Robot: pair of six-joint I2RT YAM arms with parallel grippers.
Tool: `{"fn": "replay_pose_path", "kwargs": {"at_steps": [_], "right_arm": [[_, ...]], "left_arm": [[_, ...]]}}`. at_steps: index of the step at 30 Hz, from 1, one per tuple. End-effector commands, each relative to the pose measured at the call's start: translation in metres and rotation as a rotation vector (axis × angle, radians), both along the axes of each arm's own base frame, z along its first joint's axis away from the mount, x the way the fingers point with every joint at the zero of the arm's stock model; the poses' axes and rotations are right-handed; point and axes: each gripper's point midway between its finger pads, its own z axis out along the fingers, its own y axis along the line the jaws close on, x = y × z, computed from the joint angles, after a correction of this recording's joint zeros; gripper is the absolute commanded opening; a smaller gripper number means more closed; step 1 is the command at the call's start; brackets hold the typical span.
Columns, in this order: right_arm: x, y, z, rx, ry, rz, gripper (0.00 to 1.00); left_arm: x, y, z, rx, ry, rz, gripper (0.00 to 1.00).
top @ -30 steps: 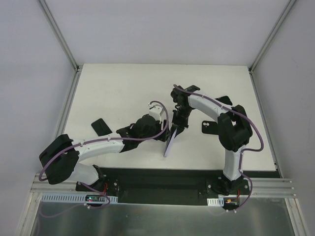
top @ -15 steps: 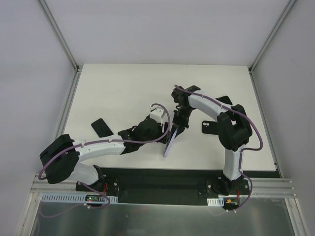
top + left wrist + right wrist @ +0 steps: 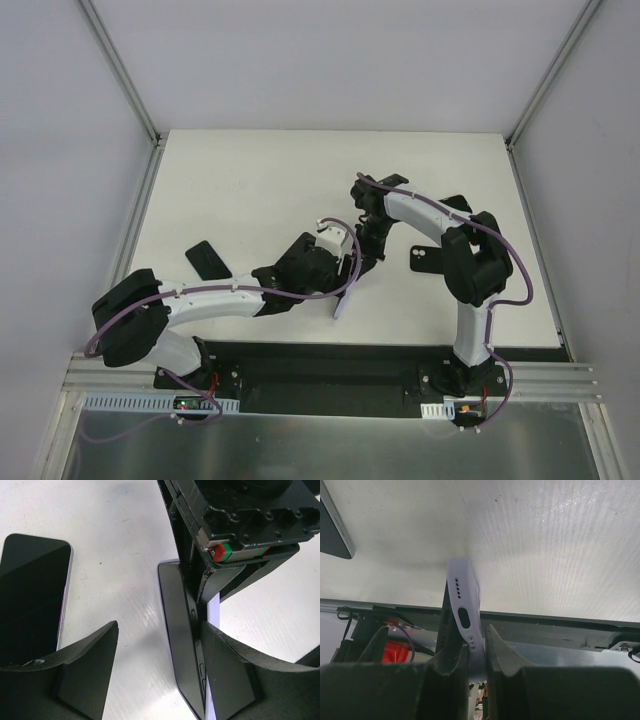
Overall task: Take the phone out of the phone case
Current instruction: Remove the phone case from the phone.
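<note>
A lavender phone case (image 3: 343, 298) stands on edge at the table's middle with a black phone (image 3: 182, 645) in it. My right gripper (image 3: 366, 256) is shut on the case's upper end (image 3: 465, 610), which sits pinched between its fingers (image 3: 476, 645). The black phone's edge (image 3: 444, 630) shows just left of the case there. My left gripper (image 3: 340, 268) is open and straddles the standing phone (image 3: 160, 630). Its right finger (image 3: 230, 670) lies against the case side, and its left finger (image 3: 85, 675) stands well apart from the phone's face.
A black phone (image 3: 203, 257) lies flat at the left of the table. Another dark device (image 3: 422, 258) lies right of the right gripper. A dark-screened phone (image 3: 32, 595) lies flat left of my left gripper. A dark rail (image 3: 380, 352) runs along the near edge.
My left arm has shifted only slightly, keeping its open gripper around the standing phone and case. The right gripper and the case have stayed nearly still.
</note>
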Motion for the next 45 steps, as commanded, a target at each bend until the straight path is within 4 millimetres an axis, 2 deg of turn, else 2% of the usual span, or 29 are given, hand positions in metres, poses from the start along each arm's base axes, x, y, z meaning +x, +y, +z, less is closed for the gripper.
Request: {"fn": "replay_pose_path", "kwargs": {"at_steps": [1, 11, 16, 26, 33, 41, 45], "right_arm": [[-0.008, -0.011, -0.002, -0.061, 0.024, -0.003, 0.01], [-0.008, -0.010, 0.002, -0.045, 0.011, -0.013, 0.01], [-0.009, -0.010, 0.002, -0.041, 0.010, -0.016, 0.01], [-0.009, -0.013, 0.000, -0.032, 0.014, -0.032, 0.01], [-0.007, -0.015, 0.000, -0.031, 0.009, -0.040, 0.01], [-0.005, -0.017, 0.000, -0.027, 0.010, -0.046, 0.01], [-0.004, -0.016, 0.000, -0.021, 0.012, -0.048, 0.01]], "left_arm": [[0.003, 0.009, -0.016, 0.133, -0.005, 0.016, 0.65], [0.011, 0.019, -0.043, 0.277, 0.016, 0.085, 0.61], [0.003, 0.026, -0.066, 0.360, 0.095, 0.086, 0.46], [-0.006, 0.024, -0.092, 0.463, 0.248, 0.103, 0.43], [-0.027, 0.037, -0.102, 0.562, 0.369, 0.089, 0.38], [-0.059, 0.068, -0.110, 0.715, 0.526, 0.059, 0.33], [-0.065, 0.074, -0.118, 0.774, 0.567, 0.044, 0.33]]}}
